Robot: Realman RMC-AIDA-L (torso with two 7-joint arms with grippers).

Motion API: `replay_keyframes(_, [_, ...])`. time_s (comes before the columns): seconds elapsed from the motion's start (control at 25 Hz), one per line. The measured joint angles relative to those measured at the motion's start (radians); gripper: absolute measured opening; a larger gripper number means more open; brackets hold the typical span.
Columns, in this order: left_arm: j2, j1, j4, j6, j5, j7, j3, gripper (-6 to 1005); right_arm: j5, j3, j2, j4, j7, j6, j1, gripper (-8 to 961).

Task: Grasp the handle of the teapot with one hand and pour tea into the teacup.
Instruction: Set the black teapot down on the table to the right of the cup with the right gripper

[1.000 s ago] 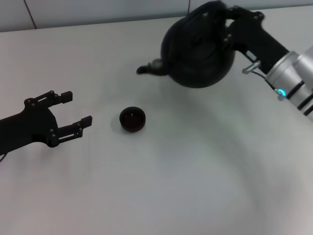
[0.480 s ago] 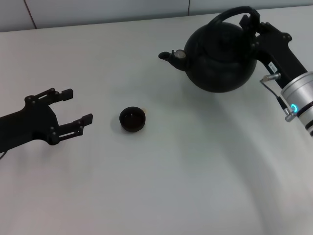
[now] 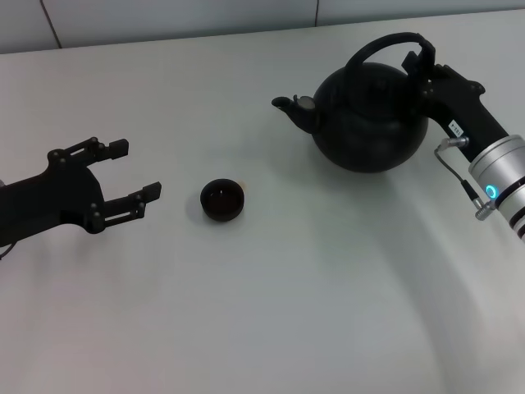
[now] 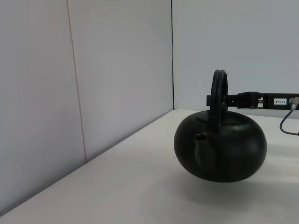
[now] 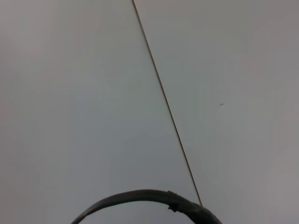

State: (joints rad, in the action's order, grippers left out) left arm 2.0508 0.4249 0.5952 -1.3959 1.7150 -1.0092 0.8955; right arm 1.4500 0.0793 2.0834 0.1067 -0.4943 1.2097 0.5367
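Observation:
The black teapot (image 3: pixel 369 123) stands upright at the far right, its spout (image 3: pixel 289 107) pointing left toward the teacup. My right gripper (image 3: pixel 420 64) is shut on the right end of the arched handle (image 3: pixel 381 43). In the left wrist view the teapot (image 4: pixel 224 151) sits level with a shadow beneath it, and I cannot tell whether it touches the table. An arc of the handle (image 5: pixel 145 198) also shows in the right wrist view. The small black teacup (image 3: pixel 222 199), dark reddish inside, sits mid-table, apart from the pot. My left gripper (image 3: pixel 135 169) hovers open to the cup's left, holding nothing.
A tiny pale speck (image 3: pixel 244 190) lies against the teacup's right rim. The white table (image 3: pixel 287 312) stretches bare toward me. A grey wall (image 3: pixel 164 20) runs along the table's far edge, just behind the teapot.
The teapot has swung back from a tilt with its spout dipped toward the cup to upright, moving right and lower. My left gripper has drifted slightly right.

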Motion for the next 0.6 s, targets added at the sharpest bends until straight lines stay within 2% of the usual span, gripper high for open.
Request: replay_keyframes(0.6, [0.0,0.007,0.0,0.008,0.0,0.0,-0.007,798,0.059,0.015,-0.002,-0.012,0.005,-0.083,0.025,129])
